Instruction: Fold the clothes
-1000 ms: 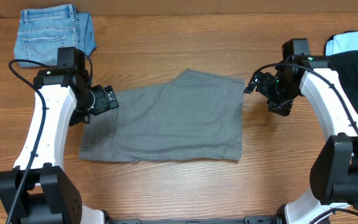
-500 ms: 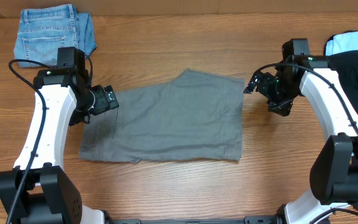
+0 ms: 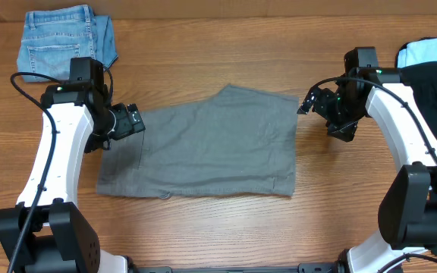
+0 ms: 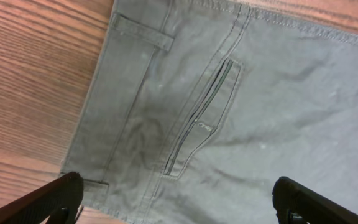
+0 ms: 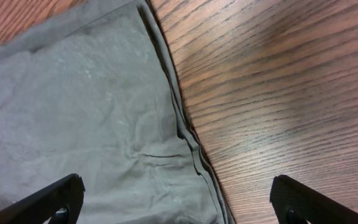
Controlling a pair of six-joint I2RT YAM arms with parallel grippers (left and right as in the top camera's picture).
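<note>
Nothing has moved since a second ago: my left gripper (image 3: 131, 120) and right gripper (image 3: 314, 101) hang spread wide at either end of the grey shorts (image 3: 203, 144) lying flat between them, so no grasp is made yet.

light: bright, even, diffuse from above | shadows: faint, soft-edged on bench (image 3: 203, 61) | glare: pale sheen on wood, right wrist view | focus: weave of clothes (image 4: 260, 124) crisp; wrist-view lower corners dark, soft
</note>
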